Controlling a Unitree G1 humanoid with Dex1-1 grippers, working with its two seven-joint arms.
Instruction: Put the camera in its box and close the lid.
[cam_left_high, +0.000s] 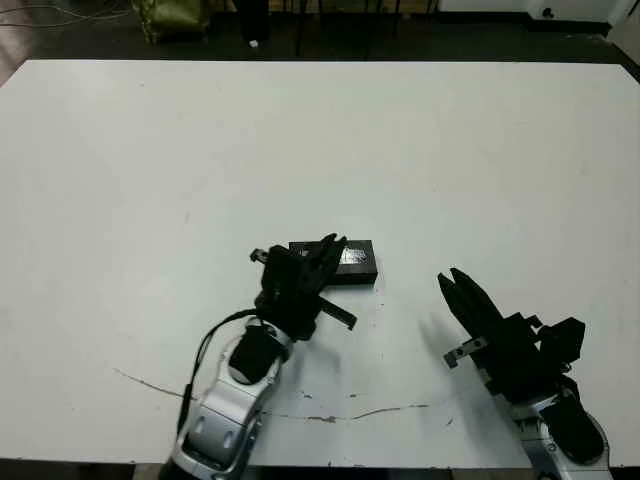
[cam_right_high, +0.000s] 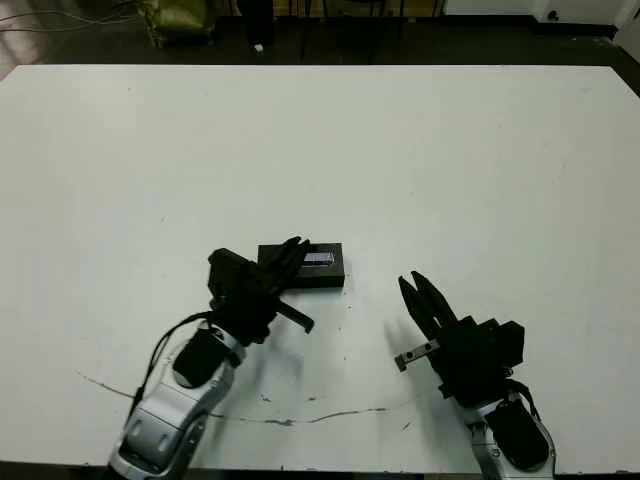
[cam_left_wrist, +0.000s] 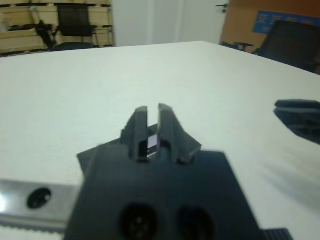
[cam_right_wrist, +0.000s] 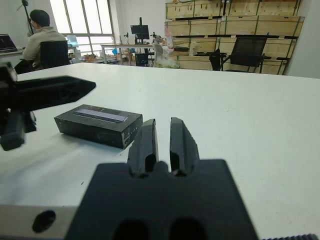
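The lid (cam_left_high: 357, 257), black with a shiny stripe, lies flat on the box (cam_right_wrist: 95, 131), so the two form one closed black block in mid-table. No camera shows in any view. My left gripper (cam_left_high: 335, 243) reaches over the lid's left end from the near side. Its fingers (cam_left_wrist: 140, 125) stand close together, with only a sliver of the stripe showing between them. I cannot tell if they touch the lid. My right gripper (cam_left_high: 452, 280) is shut and holds nothing. It points at the table to the right of the box, clear of it.
A thin dark crack line (cam_left_high: 330, 415) runs along the table near its front edge. A person (cam_right_wrist: 42, 37) sits at a desk beyond the table, with chairs and wooden crates (cam_right_wrist: 235, 25) behind. Bare white table (cam_left_high: 320, 140) stretches beyond the box.
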